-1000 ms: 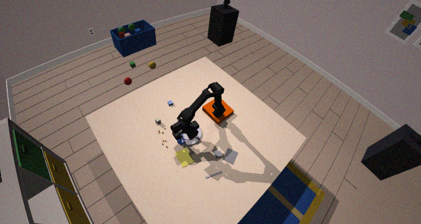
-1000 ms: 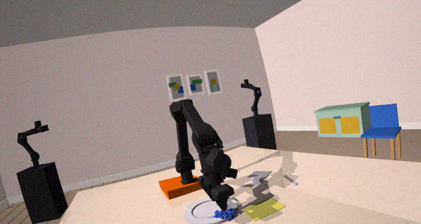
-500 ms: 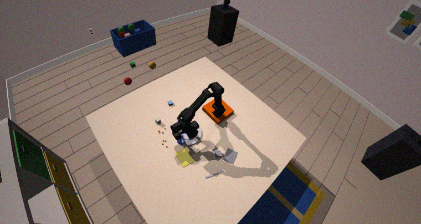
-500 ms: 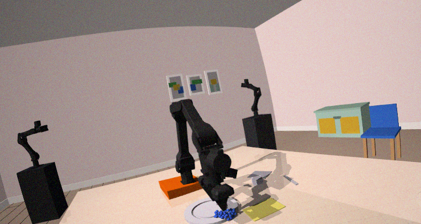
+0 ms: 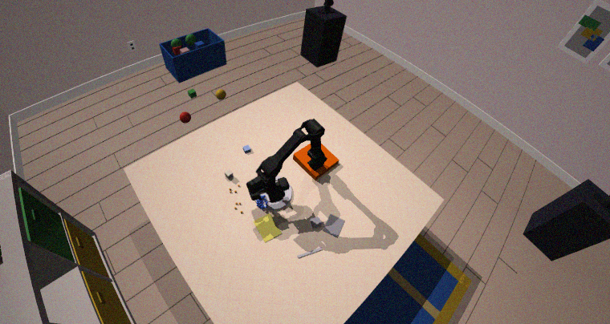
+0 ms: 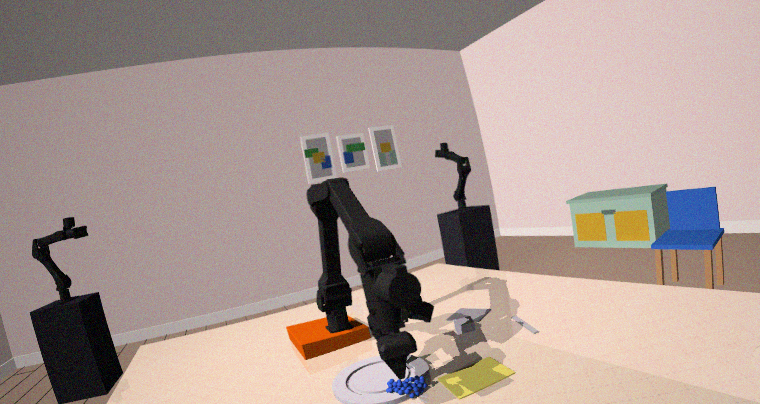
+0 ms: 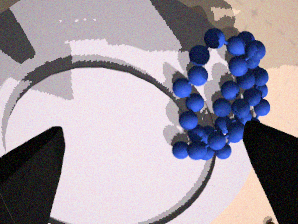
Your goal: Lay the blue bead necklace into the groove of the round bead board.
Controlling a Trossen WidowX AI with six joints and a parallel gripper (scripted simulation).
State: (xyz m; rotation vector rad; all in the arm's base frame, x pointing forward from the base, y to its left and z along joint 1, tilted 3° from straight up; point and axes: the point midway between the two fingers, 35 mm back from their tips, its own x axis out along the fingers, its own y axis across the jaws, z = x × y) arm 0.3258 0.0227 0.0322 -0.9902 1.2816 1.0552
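Note:
The round bead board (image 5: 290, 192) (image 6: 343, 382) (image 7: 227, 175) is pale, with a ring-shaped groove. The blue bead necklace (image 5: 262, 201) (image 6: 407, 386) (image 7: 241, 109) lies bunched on one side of the board. In the wrist view it forms a narrow folded loop at the upper right, across part of the groove and the outer rim. Its lower beads lie on both sides of the groove line. My gripper (image 6: 399, 375) (image 7: 157, 133) is open, low over the board. The right fingertip is close beside the bunch's lower right beads; the left one is over the board's middle. Whether it touches beads cannot be told.
A yellow sheet (image 5: 267, 228) (image 6: 475, 377) lies beside the board. Small orange beads (image 5: 237, 204), a grey cube (image 5: 229, 175) and a blue cube (image 5: 246, 149) lie on the other side. A grey block (image 5: 315, 222), a grey sheet (image 5: 335, 225) and a pale stick (image 5: 310, 253) lie farther off.

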